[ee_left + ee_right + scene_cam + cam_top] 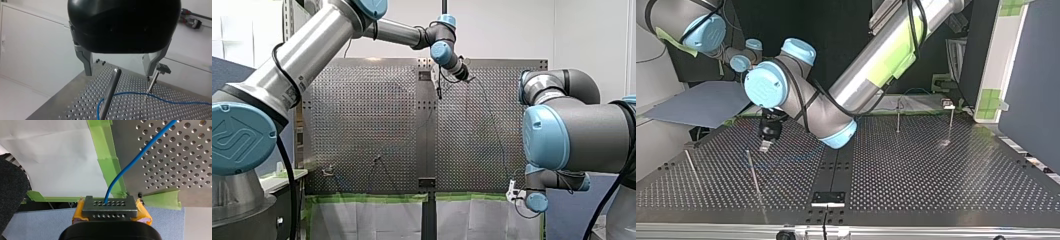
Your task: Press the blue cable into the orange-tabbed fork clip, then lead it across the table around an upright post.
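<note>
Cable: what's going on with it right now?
My right gripper is shut on the cable at a corner of the table. My left gripper, open and empty, hangs over a post; the cable curves past its base.

The perforated metal counter (175, 157) has a dull, brushed sheen. The thin blue cable (130, 162) looks smooth and plastic-sheathed. The round metal post (109, 95) is satin-finished. My left pincer (118, 73) has a glossy black plastic housing and matt grey metal fingers (86, 62). My right pincer (110, 206) bears rubbery yellow pads (79, 211). The green tape (105, 150) looks papery and creased.
</note>
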Tool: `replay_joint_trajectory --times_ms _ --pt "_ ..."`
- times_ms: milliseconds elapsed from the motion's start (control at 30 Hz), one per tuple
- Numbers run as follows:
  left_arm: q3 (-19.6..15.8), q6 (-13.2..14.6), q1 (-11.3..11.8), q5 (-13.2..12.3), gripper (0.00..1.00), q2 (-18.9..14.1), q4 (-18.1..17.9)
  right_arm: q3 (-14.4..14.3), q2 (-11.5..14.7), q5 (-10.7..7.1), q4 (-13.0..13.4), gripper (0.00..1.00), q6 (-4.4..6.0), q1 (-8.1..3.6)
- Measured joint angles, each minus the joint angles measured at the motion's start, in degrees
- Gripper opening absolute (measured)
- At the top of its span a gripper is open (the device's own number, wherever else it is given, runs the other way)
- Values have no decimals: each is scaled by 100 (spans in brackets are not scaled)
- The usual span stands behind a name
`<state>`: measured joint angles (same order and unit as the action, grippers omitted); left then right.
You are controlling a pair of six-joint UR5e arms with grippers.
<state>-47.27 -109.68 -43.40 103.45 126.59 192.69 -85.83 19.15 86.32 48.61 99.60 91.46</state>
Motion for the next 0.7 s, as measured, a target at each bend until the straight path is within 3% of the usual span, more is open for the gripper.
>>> replay_joint_trajectory --times_ms 200,700 --pt "0 8 -3 297 99 2 59 2 0 -2 0 0 0 2" --pt "0 -14 -10 577 99 1 111 0 -2 -3 0 0 8 -1"
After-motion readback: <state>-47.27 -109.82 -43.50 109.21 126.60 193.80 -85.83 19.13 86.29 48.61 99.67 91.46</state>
